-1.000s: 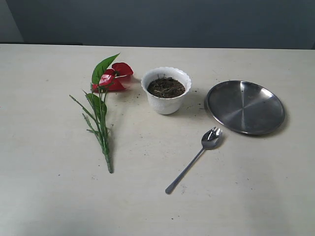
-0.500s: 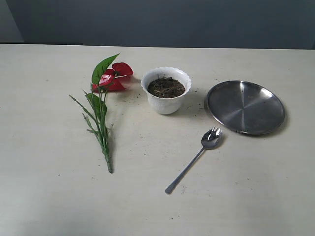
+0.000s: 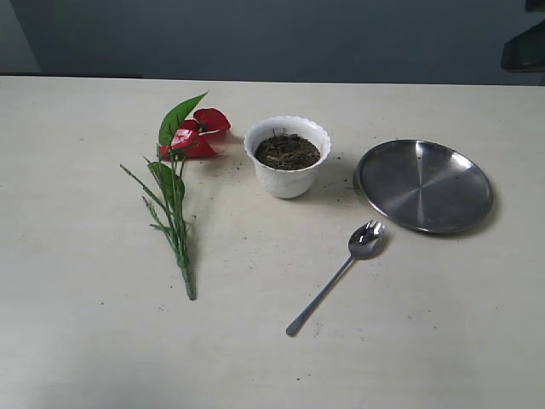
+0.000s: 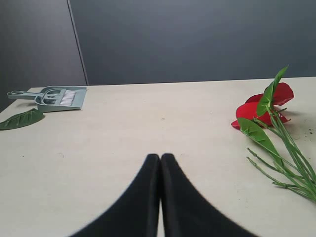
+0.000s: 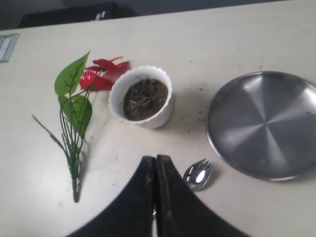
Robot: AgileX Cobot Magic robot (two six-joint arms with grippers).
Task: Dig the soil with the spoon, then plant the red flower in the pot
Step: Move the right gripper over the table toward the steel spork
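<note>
The white scalloped pot (image 3: pixel 288 181) stands mid-table with dark soil (image 3: pixel 288 152) inside. The red flower (image 3: pixel 194 135) lies flat to its left, stems pointing toward the front edge. The silver spoon (image 3: pixel 334 278) lies in front of the pot, tined bowl toward the plate. My right gripper (image 5: pixel 156 159) is shut and empty high above the table, and the spoon's bowl (image 5: pixel 197 174) shows beside its fingers. The pot (image 5: pixel 143 117), soil (image 5: pixel 144 98) and flower (image 5: pixel 98 76) lie beyond it. My left gripper (image 4: pixel 160 157) is shut and empty over bare table, with the flower (image 4: pixel 261 109) off to one side.
A round steel plate (image 3: pixel 424 185) lies right of the pot and shows as the plate (image 5: pixel 264 123) in the right wrist view. A grey dustpan with brush (image 4: pixel 54 97) and a loose green leaf (image 4: pixel 22 119) sit far off. A dark arm part (image 3: pixel 524 47) shows at the exterior view's upper right.
A dark part of an arm has come into the upper right corner of the exterior view. The objects on the table have not moved.
</note>
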